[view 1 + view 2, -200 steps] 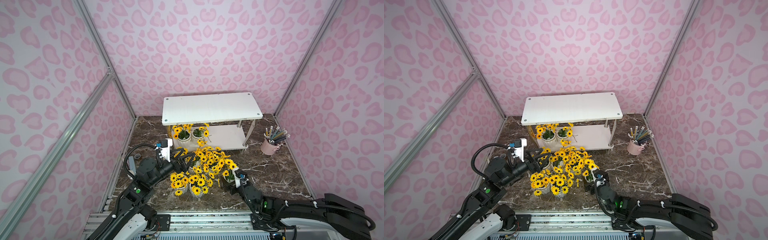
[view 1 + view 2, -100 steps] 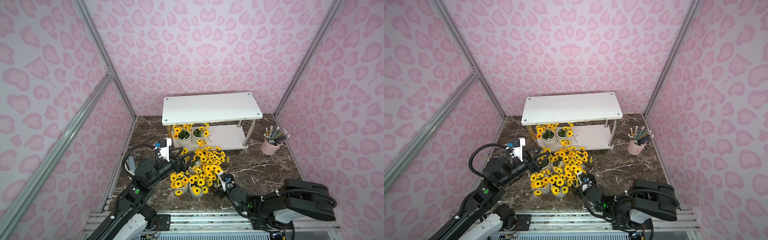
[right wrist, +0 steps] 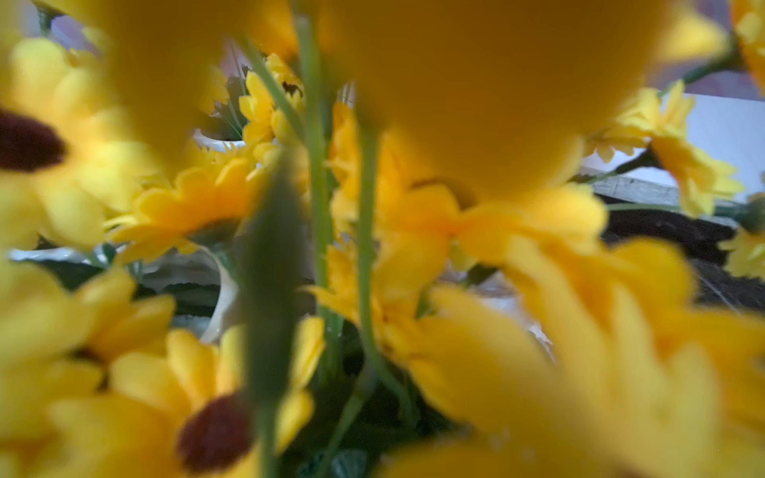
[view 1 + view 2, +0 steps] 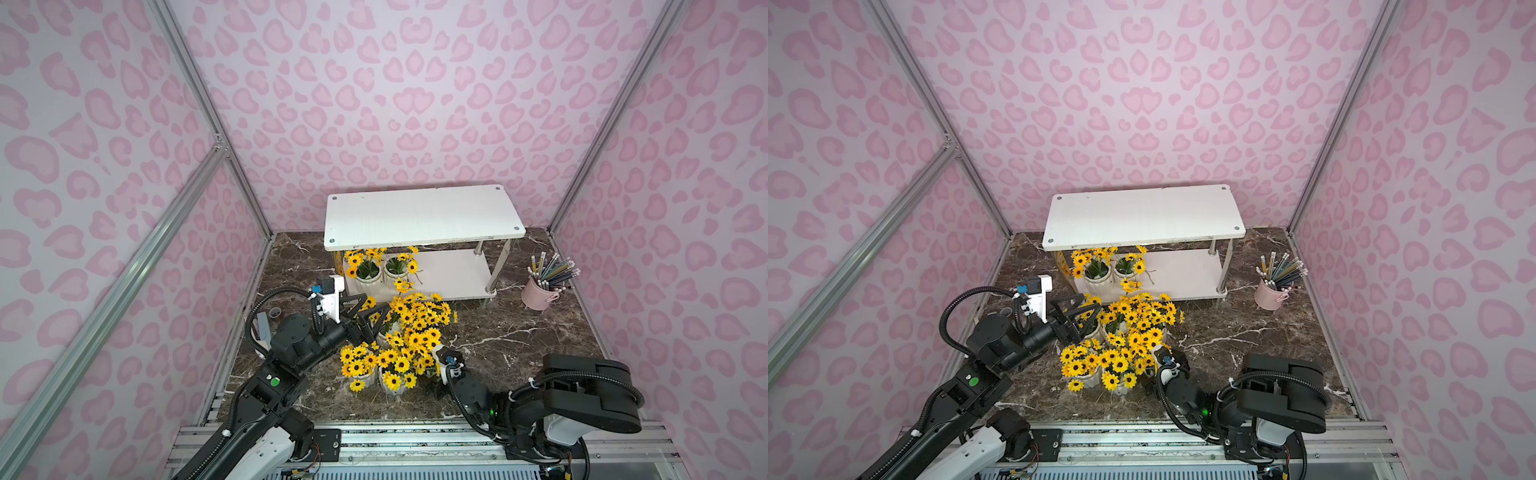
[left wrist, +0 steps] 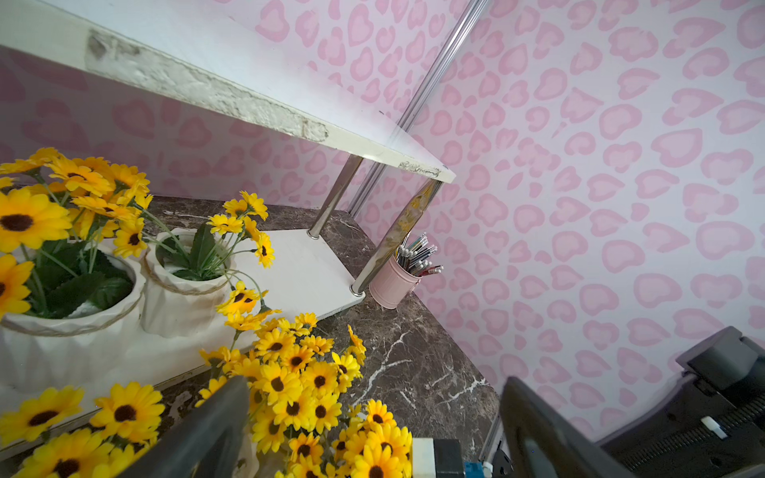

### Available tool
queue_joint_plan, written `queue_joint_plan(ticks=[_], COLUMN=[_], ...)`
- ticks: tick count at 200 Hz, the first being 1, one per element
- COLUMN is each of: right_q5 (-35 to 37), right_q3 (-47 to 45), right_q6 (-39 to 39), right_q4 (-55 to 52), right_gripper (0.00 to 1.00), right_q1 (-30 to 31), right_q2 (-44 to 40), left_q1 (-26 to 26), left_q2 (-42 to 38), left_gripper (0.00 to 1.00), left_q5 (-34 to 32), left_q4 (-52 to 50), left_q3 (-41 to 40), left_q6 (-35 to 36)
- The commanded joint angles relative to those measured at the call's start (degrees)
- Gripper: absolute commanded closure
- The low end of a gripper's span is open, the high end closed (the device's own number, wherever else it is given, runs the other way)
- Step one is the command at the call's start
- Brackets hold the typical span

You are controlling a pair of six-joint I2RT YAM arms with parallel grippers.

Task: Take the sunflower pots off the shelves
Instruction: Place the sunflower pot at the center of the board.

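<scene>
We see a dark marble tabletop boxed in by walls papered with pink hearts and held by aluminium frame posts. At the far side stand the white two-tier shelves, with a pink bucket of pencils to their right. Two sunflower pots sit side by side at the left end of the lower tier. A cluster of potted sunflowers crowds the marble just in front. The left claw gapes wide at the cluster's far left edge, near those two. The right claw is buried in blooms at the near right; we cannot tell whether it grips anything.
</scene>
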Motion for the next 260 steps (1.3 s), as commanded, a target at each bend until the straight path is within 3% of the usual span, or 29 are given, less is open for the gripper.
queue_joint_plan(ticks=[1, 8, 12, 109, 206, 260], right_q5=[2.1, 2.9, 3.4, 3.9, 2.8, 4.5], right_q3=[0.1, 0.7, 0.8, 3.1, 5.7, 12.8], right_q6=[0.4, -0.4, -0.7, -0.1, 0.3, -2.8], right_q4=[0.3, -1.0, -1.6, -17.0, -41.3, -57.3], right_gripper=[0.23, 0.04, 0.02, 0.01, 0.01, 0.01], right_q1=[0.9, 1.4, 1.7, 2.6, 4.7, 8.0], right_q2=[0.3, 0.1, 0.0, -7.4, -26.5, -38.1], left_q1=[0.0, 0.0, 0.0, -0.1, -0.1, -0.1], left_q2=[0.1, 0.2, 0.2, -0.6, -1.0, -1.8], left_gripper=[0.03, 0.03, 0.03, 0.03, 0.03, 0.03], left_q5=[-0.3, -0.3, -0.3, -0.7, -0.2, -1.0], left_q4=[0.8, 0.7, 0.7, -0.8, -0.9, -2.2], left_q3=[0.6, 0.7, 0.7, 1.5, 2.3, 3.1], left_q6=[-0.2, -0.2, -0.2, 0.3, 0.7, 0.7])
